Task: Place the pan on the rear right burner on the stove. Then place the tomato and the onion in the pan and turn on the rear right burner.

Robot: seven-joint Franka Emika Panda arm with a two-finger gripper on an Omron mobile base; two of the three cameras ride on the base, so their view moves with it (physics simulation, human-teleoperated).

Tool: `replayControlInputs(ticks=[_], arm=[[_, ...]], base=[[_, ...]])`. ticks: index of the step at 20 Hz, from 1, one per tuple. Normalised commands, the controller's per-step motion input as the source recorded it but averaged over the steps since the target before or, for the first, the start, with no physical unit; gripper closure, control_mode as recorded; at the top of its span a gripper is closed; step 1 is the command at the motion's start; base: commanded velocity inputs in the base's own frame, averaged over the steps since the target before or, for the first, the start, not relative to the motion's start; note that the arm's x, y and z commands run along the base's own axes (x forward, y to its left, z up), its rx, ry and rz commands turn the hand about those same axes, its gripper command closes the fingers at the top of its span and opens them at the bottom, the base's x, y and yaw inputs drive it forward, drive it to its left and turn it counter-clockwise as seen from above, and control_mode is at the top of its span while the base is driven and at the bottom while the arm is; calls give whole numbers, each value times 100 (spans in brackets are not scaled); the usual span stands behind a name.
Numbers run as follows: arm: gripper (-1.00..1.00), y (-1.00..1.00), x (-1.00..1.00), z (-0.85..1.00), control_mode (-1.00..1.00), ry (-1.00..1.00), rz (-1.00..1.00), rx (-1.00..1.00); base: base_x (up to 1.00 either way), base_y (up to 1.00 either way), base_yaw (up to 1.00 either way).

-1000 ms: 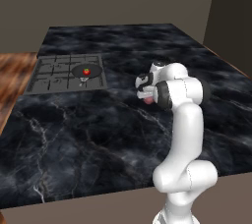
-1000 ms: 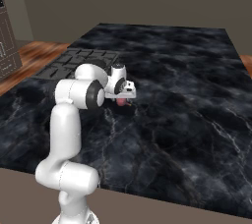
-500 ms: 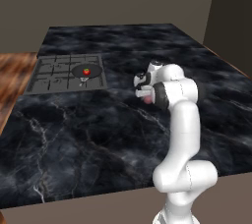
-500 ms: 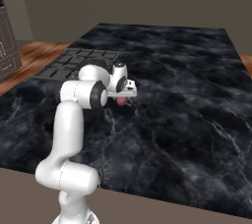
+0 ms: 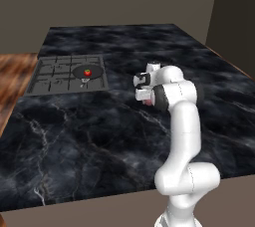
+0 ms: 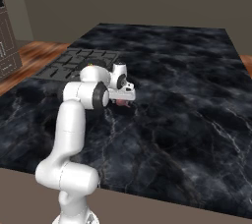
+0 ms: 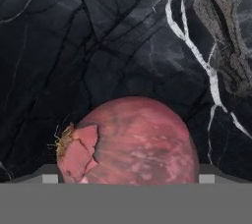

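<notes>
The dark pan sits on the stove at its rear right burner, and the bright red tomato lies inside it. On the black marble counter, right of the stove, lies the pinkish onion, also seen as a small pink patch, the onion, under the hand. My gripper is down over it, pointing at the counter. In the hand view the onion is close, with its torn root end at the left. The gripper is open, its fingertips just outside the onion's sides.
The black marble counter stretches wide around the onion. The stove lies just beyond my arm in the right base view. Wooden floor shows past the counter's left edge, and a cabinet stands at the far left.
The arm has leaned forward a little and the hand has sunk slightly over the onion. The pan and tomato have not moved.
</notes>
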Motion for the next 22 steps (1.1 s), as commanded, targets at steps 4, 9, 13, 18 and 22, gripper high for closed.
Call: replayControlInputs(ticks=[4,9,13,18,22], arm=[[100,0,-24,-5,-100,10,-10,0],[100,0,-58,7,-100,0,-9,0],[100,0,-100,26,-100,-7,-9,0],[100,0,-100,56,-100,-5,-11,0],[100,0,-100,74,-100,-4,-9,0]], base=[[0,0,0],[0,0,0],[0,0,0],[0,0,0],[0,0,0]])
